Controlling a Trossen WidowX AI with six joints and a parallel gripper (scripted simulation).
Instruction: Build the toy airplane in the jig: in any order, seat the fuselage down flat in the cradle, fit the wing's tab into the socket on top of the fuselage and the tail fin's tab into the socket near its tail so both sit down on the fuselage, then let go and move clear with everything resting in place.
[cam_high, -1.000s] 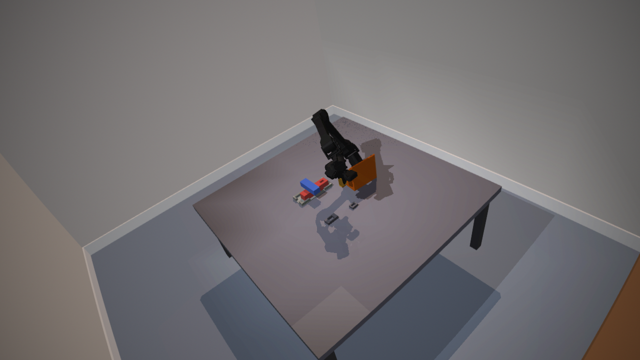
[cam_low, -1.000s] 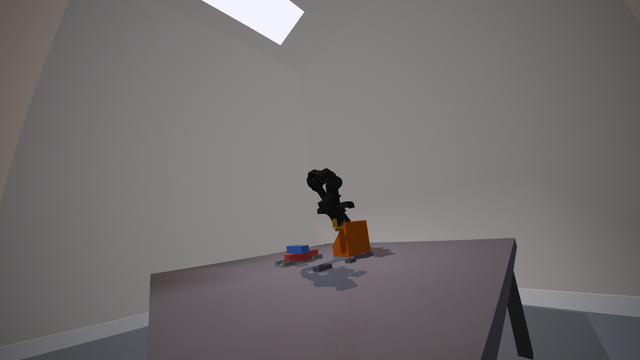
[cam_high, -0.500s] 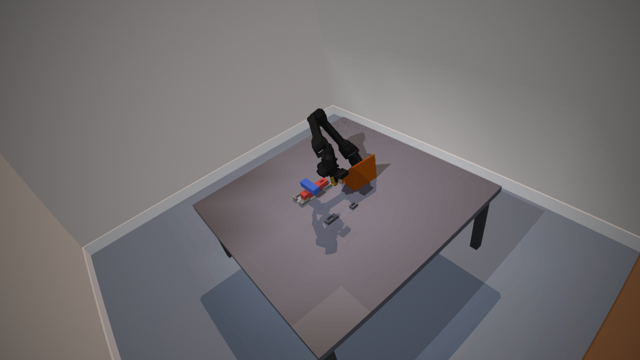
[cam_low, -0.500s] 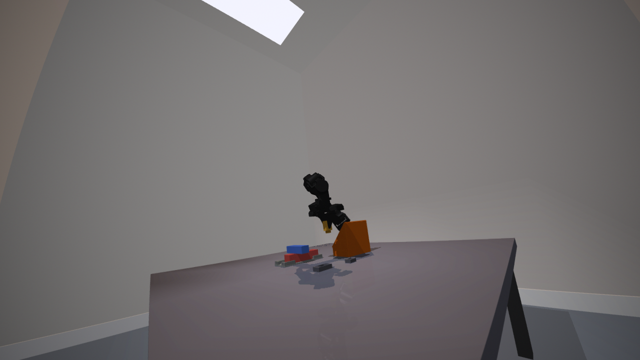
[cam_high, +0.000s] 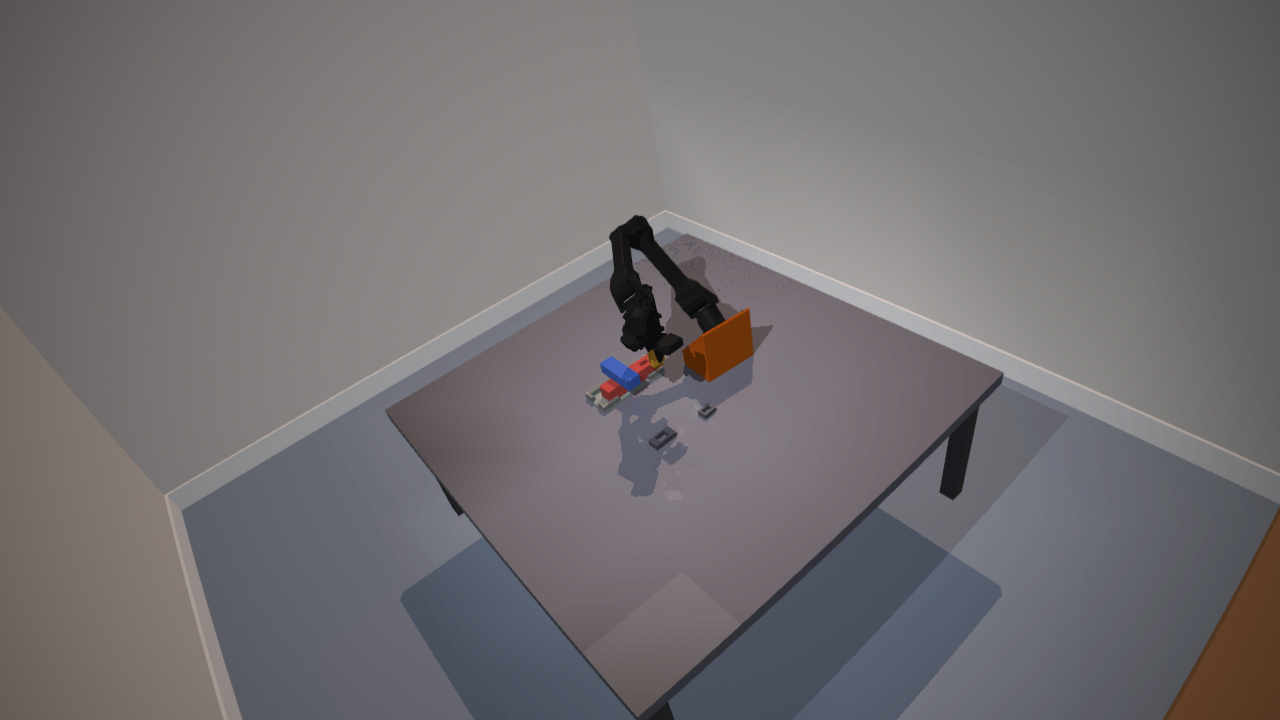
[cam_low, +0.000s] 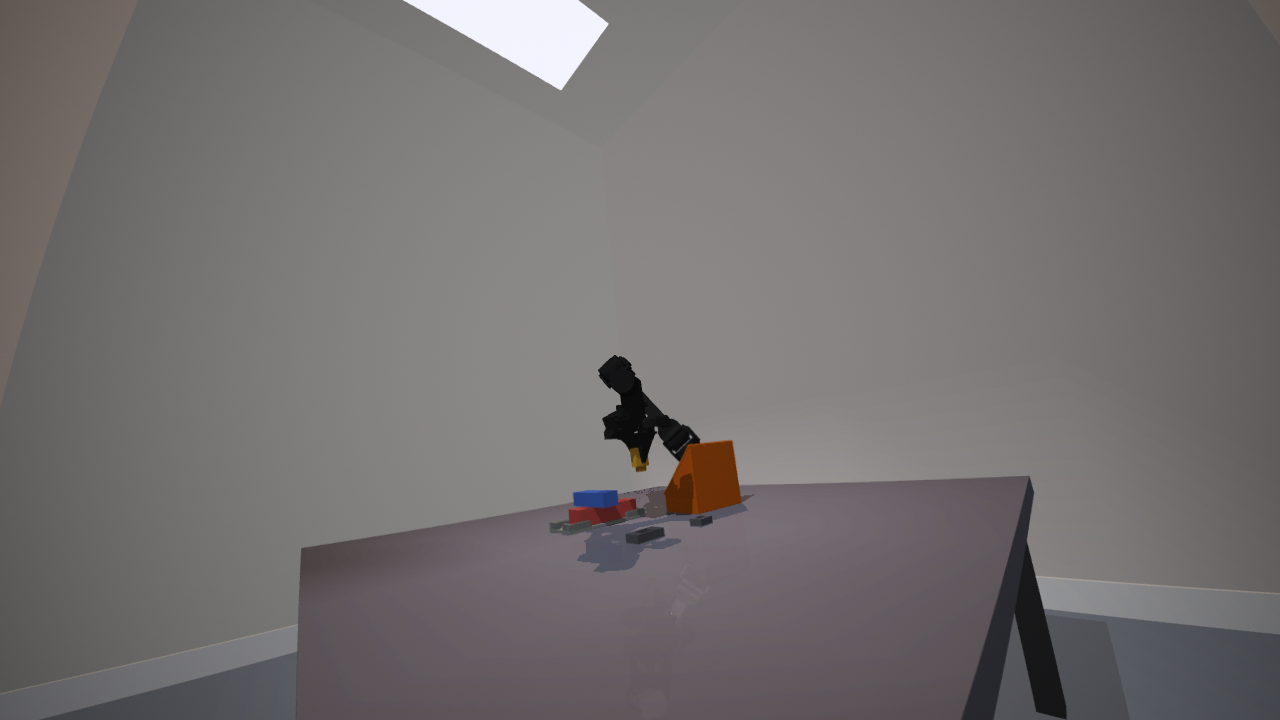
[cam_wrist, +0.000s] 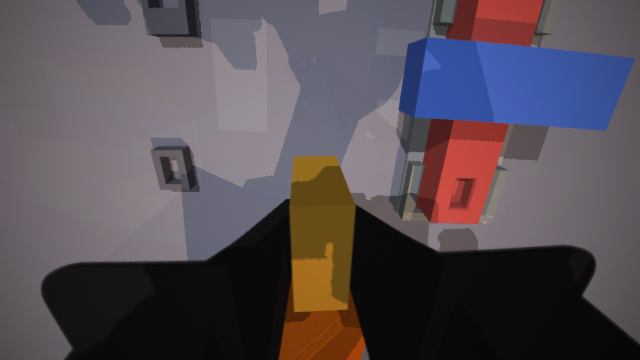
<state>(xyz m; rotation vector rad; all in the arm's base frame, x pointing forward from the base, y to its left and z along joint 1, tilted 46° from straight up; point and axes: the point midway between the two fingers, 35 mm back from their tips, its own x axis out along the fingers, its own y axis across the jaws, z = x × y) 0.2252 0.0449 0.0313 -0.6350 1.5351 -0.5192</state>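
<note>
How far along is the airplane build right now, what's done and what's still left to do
Done: the red fuselage lies in the grey cradle, and the blue wing sits across it. In hand: the gripper is shut on the yellow tail fin, held above the table beside the fuselage. Left: fit the fin's tab into the open tail socket, release, move clear.

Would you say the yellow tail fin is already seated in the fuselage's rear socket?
No, the tail fin is gripped in the gripper, and the socket on the fuselage shows open.

Yellow fin (cam_wrist: 320, 225), blue wing (cam_wrist: 515, 85), red fuselage (cam_wrist: 460, 165).
</note>
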